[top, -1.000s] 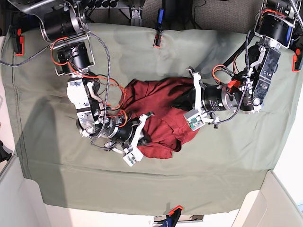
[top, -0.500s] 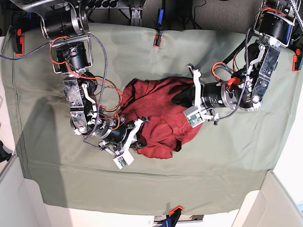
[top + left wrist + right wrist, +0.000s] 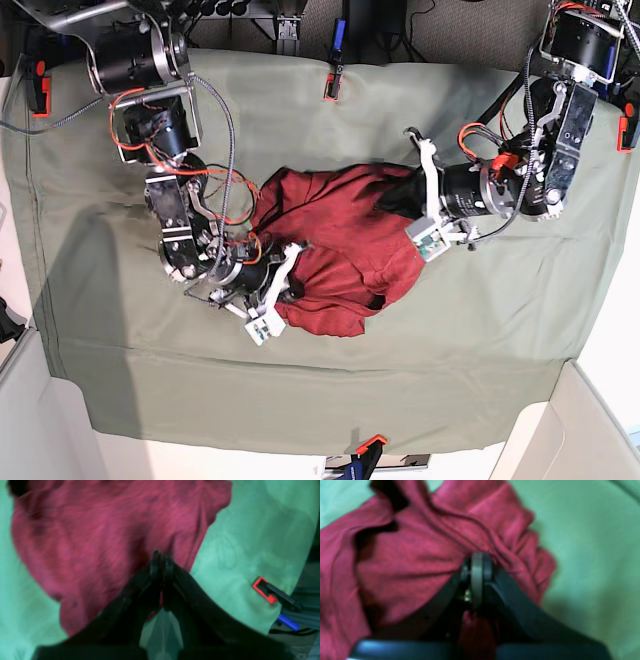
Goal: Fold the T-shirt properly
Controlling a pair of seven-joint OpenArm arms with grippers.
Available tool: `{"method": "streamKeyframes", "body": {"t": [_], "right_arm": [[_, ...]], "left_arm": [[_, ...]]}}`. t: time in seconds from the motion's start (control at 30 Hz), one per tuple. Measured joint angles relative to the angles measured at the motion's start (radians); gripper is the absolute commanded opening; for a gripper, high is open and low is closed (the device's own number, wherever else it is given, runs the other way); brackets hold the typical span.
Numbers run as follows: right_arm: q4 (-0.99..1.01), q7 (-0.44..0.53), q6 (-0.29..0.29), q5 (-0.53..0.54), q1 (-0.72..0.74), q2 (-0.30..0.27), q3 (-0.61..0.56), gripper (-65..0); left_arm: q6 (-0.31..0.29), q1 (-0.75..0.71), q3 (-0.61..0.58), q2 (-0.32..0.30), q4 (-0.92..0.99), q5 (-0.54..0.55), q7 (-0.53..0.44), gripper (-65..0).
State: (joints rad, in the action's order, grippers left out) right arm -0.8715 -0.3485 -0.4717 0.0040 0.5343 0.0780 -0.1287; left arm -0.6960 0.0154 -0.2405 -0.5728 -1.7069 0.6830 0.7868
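Note:
The dark red T-shirt (image 3: pixel 335 255) lies crumpled in a heap in the middle of the sage-green table cloth (image 3: pixel 450 340). My left gripper (image 3: pixel 393 203) is at the heap's upper right edge; in the left wrist view it (image 3: pixel 161 555) is shut, with a sliver of red cloth (image 3: pixel 100 530) between the jaws. My right gripper (image 3: pixel 297 283) is at the heap's lower left edge; in the right wrist view it (image 3: pixel 477 557) is shut on a bunched fold of the shirt (image 3: pixel 407 562). The sleeves and collar cannot be told apart in the folds.
Orange-and-black clamps pin the table cloth at the far edge (image 3: pixel 331 85), the near edge (image 3: pixel 368 445), the left (image 3: pixel 40 90) and the right (image 3: pixel 627 125); one shows in the left wrist view (image 3: pixel 265 590). White walls rise at the near corners.
My left gripper has moved a little right and toward the far edge with the shirt's edge. My right arm has swung slightly left, then back. The shirt stays bunched.

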Motion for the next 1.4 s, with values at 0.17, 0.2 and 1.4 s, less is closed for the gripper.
{"method": "streamKeyframes", "body": {"t": [0.17,0.2,1.4], "right_arm": [[0.056,-0.005,0.041,-0.039,0.09,-0.004,0.0,-65.0],[0.06,-0.006,0.046,-0.04,0.107,-0.006,0.0,-65.0],[-1.059,-0.392,0.049,0.315,-0.734,-0.305,0.085,-65.0]], "left_arm": [[0.0,-0.066,0.106,0.0,0.0,0.044,0.027,-63.7],[0.001,-0.081,0.129,0.0,0.0,0.053,0.039,-63.7],[0.004,-0.902,0.672,0.006,-0.32,0.206,0.116,-63.7]]}}
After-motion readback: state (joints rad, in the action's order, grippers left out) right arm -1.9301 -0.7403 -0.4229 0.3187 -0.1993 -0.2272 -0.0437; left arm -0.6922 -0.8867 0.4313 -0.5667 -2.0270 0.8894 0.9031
